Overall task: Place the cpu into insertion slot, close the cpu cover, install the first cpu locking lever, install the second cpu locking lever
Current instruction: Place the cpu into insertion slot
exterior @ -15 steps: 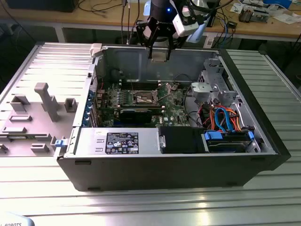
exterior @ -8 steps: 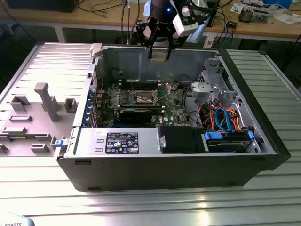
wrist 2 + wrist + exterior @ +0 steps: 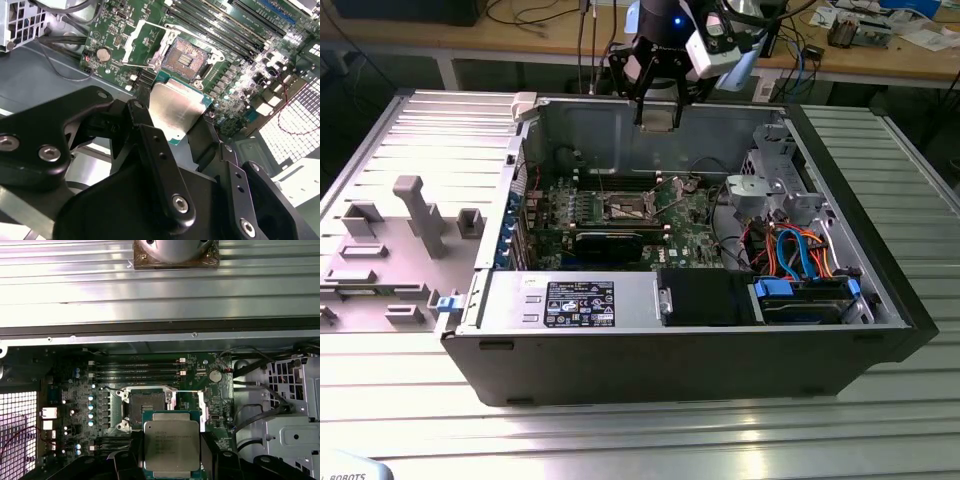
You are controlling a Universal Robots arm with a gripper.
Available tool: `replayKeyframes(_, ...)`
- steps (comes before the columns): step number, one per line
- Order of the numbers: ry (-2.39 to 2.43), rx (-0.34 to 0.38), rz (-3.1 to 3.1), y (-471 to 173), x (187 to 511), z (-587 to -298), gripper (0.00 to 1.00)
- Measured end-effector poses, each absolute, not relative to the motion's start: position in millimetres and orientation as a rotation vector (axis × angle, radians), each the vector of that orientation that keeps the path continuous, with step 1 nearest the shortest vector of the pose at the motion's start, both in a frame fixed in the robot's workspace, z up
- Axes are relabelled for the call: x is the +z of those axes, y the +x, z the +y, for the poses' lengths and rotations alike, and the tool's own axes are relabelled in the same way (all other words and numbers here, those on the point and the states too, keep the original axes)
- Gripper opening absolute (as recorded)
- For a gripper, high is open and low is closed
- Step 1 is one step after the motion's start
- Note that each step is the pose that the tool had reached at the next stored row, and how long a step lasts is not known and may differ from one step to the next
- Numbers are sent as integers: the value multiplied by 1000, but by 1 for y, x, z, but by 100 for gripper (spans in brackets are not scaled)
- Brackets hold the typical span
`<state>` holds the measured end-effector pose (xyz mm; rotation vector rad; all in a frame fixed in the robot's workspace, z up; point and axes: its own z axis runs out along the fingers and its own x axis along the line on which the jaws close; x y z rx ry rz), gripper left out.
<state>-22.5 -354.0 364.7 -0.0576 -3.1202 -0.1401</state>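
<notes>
Currently on step one: the chip is being carried to the socket and is not yet seated. In the exterior view the hand point(image 3: 660, 108) hangs over the rear wall of the open computer case point(image 3: 670, 345), well above the green board point(image 3: 692, 228). The case lies on its side on the ribbed metal counter point(image 3: 620, 435).

Hand state: fingers clamped on the cpu point(image 3: 171, 444), one finger on each of two opposite edges, with the silver top facing the first wrist camera. The chip looks level in that view.

Socket: the insertion slot point(image 3: 146, 407) sits just beside the row of long memory slots point(image 3: 135, 371). Its dark centre is bare, so we judge nothing is seated. In the second wrist view the cpu cover point(image 3: 166, 46) appears swung up and away from the slot, leaving the opening free. We cannot make out the two locking levers with any confidence.

Judgement: cover and both levers are not yet done. Seating will call for the chip to be square to the socket rim, flat, and centred over the opening. A tilted or offset touch could bend the contacts.
</notes>
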Motion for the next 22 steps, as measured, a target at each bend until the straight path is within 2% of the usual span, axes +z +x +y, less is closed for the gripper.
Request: replayKeyframes(22,-209,-142,-3118,-23,364,-354,54)
